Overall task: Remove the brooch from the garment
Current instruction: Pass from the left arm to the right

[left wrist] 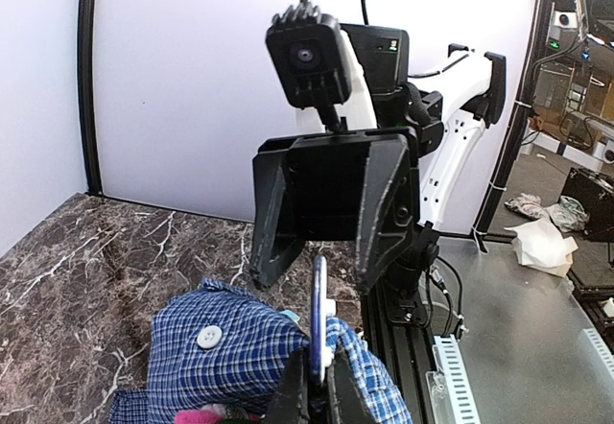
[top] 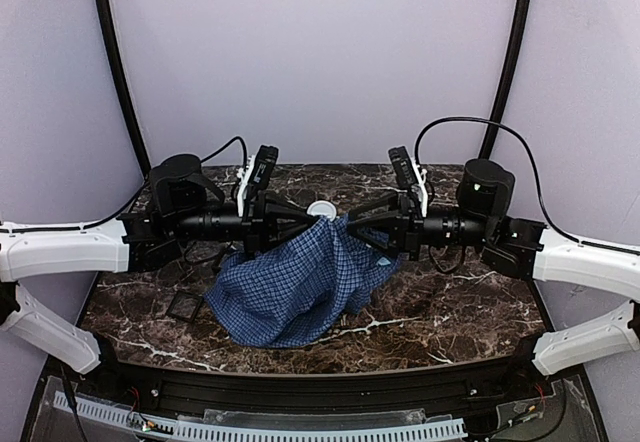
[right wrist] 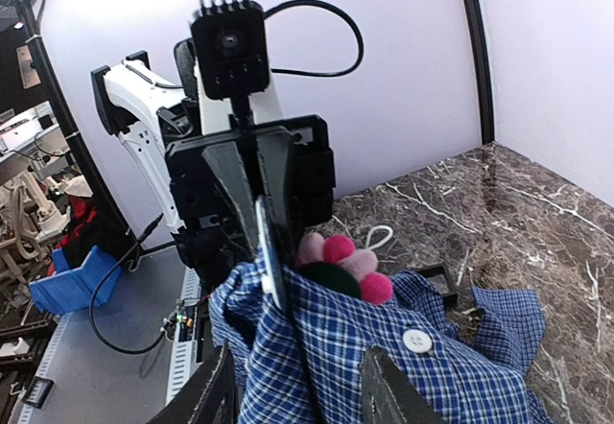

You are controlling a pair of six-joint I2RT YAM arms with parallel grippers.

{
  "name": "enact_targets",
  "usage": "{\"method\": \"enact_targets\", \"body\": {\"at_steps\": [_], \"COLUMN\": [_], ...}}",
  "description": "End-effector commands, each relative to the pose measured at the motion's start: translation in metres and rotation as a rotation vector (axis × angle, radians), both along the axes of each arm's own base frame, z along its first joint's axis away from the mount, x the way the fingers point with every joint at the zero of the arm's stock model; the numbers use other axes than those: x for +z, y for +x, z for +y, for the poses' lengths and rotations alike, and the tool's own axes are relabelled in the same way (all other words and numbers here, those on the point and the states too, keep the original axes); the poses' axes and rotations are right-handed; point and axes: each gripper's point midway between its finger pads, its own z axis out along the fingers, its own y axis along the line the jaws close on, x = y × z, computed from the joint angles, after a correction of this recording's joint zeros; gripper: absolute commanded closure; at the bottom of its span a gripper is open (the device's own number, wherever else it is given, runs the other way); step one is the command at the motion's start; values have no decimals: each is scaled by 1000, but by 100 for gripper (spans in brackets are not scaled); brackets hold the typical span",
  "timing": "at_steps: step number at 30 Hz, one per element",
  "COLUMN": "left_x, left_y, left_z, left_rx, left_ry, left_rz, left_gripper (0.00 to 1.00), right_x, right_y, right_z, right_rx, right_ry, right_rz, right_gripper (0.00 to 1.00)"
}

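on the left, the left gripper (left wrist: 312, 390) is pinched tight on a fold of the shirt (top: 285, 292) and holds that edge up off the table (top: 450, 312). the rest of the shirt hangs down and lies in a heap on the table. a small black tray (top: 185, 307) sits just beside the shirt's left side (it is small and dark, so easy to miss).

in the middle, the brooch (right wrist: 341, 259) is pinned on the shirt, right up by the pinched fold. it is flat and round, with a white face. a white button (right wrist: 414, 340) sits on the cloth a bit lower.

on the right, the right gripper (right wrist: 297, 395) has its two fingers apart and holds nothing. the shirt lies between the fingers, and the brooch is just ahead of them.

i think the step now is to grab the brooch. to do it well, the right gripper should go forward slowly and put one finger on each side of the badge. then it should close on the badge only, not on the cloth. the left gripper should hold the fold firm, so the shirt does not come along when the badge is pulled. the pull should be gentle and go away from the left gripper. if it is too quick, the pin could snag or the cloth could slip out.
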Motion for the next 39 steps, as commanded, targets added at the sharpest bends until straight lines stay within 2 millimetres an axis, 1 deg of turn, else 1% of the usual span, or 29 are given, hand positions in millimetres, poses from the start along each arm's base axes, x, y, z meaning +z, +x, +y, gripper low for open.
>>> {"method": "enact_targets", "body": {"at_steps": [1,7,14,18,21,24,29,32,33,34,35,36,37,38,39], "left_x": [17,12,11,9,8,7,6,1,0,-3,-8,-7,-12,-9,-15], "left_y": [-6,-9,-9,-9,-9,-9,-9,-8,-7,-7,-3,-3,2,3,8], "left_z": [3,-2,-5,-6,-6,-7,-8,-9,-9,-9,-8,-6,-4,0,3], "left_rx": [-17,-52,-70,-74,-73,-75,-77,-77,-74,-69,-48,-34,0,21,59], "left_ry": [-59,-49,-48,-44,-40,-39,-33,-20,-15,1,22,28,50,51,73], "left_rz": [-16,-3,5,10,11,11,14,19,17,13,18,-4,-3,-30,-30], "left_gripper": [99,99,99,99,99,99,99,99,95,88,71,56,50,38,32], "right_x": [18,19,23,23,25,25,25,24,21,19,14,8,1,-8,-15], "right_y": [-12,-10,-11,-12,-14,-15,-16,-15,-11,-7,0,6,12,16,19], "right_z": [3,11,19,22,22,23,25,24,24,23,22,21,20,18,17], "right_rx": [40,54,81,99,108,119,125,118,96,70,31,-4,-35,-61,-80], "right_ry": [60,55,53,52,58,60,56,43,30,14,-12,-43,-74,-107,-136], "right_rz": [-55,-66,-79,-84,-91,-91,-95,-95,-92,-87,-78,-66,-55,-40,-26], "right_gripper": [57,67,76,78,81,87,100,100,100,100,100,100,100,100,100]}}
